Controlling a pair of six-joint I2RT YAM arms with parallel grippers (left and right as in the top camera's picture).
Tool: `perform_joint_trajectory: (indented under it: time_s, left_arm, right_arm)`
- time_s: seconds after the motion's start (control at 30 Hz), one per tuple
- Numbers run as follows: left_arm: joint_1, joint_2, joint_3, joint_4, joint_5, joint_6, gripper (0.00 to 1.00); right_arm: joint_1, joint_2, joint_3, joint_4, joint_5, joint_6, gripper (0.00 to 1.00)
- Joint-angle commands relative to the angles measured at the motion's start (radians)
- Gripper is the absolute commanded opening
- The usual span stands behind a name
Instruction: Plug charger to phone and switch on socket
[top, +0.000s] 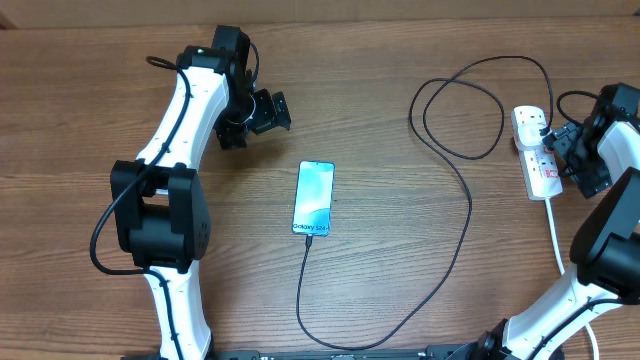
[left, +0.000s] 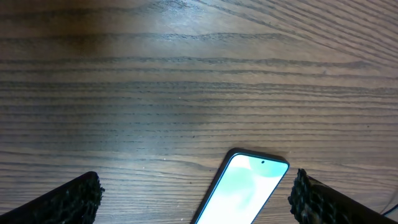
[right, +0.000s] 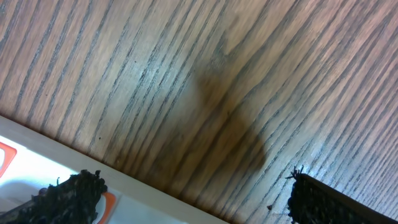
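Observation:
The phone (top: 313, 197) lies face up mid-table, its light blue screen lit; its top end shows in the left wrist view (left: 249, 190). The charger (top: 455, 250), a thin black cable, meets the phone's bottom edge, loops right and back, and ends in a white plug (top: 541, 124) seated in the socket (top: 540, 172). The socket is a white power strip with red switches at the right edge, and its corner shows low left in the right wrist view (right: 43, 171). My left gripper (top: 273, 112) (left: 196, 200) hangs open, up and left of the phone. My right gripper (top: 562, 152) (right: 199, 202) stands open at the socket's right side, with one finger (right: 65, 199) over it.
The socket's thick white cord (top: 556, 235) runs down toward the right arm's base. The charger's loops (top: 470, 110) lie between the phone and the socket. Both arm bases stand at the front edge.

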Motion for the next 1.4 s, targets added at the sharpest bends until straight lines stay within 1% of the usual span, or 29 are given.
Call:
perform_joint_trajectory:
  time_s: [0.0,0.37,0.87,1.37]
  left_arm:
    - [-0.004,-0.013,0.010,0.001,-0.005,0.012,1.00]
    - [-0.004,-0.013,0.010,0.001,-0.005,0.012,1.00]
    - [-0.004,-0.013,0.010,0.001,-0.005,0.012,1.00]
    - [-0.004,-0.013,0.010,0.001,-0.005,0.012,1.00]
  right_arm:
    - [0.014,0.029,-0.008,-0.019,-0.118,-0.055,1.00]
    - [0.014,0.029,-0.008,0.014,-0.142,-0.055,1.00]
    - [0.014,0.029,-0.008,-0.045,-0.207,-0.080,1.00]
    - [0.014,0.029,-0.008,-0.074,-0.207,-0.080,1.00]
